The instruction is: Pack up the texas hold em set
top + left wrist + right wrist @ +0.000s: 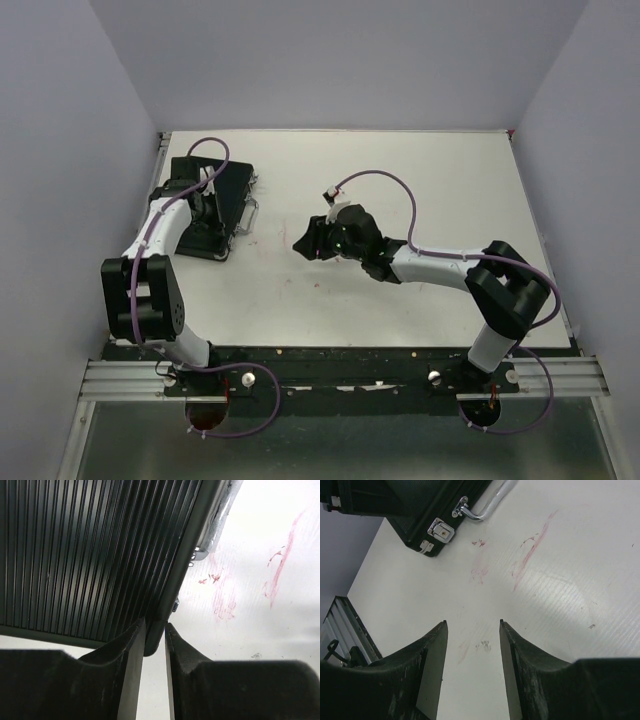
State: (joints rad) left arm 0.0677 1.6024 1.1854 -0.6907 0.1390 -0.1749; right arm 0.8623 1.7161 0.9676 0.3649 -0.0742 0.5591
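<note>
Setting: white table (400,190), pale walls.
Left: left end effector (155,626) is over the corner of the black case (235,190) at far left.
Right: right end effector (472,630) parted, empty, mid-table; case to its left, handle (481,513) facing it.

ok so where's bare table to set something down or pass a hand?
Biggest bare patch: far right of the table, between the right arm and the back edge. Also the near strip between the case and the arm bases. Crowded: far left, where the left gripper is over the case; the gap between its handle and the right gripper is tight.
</note>
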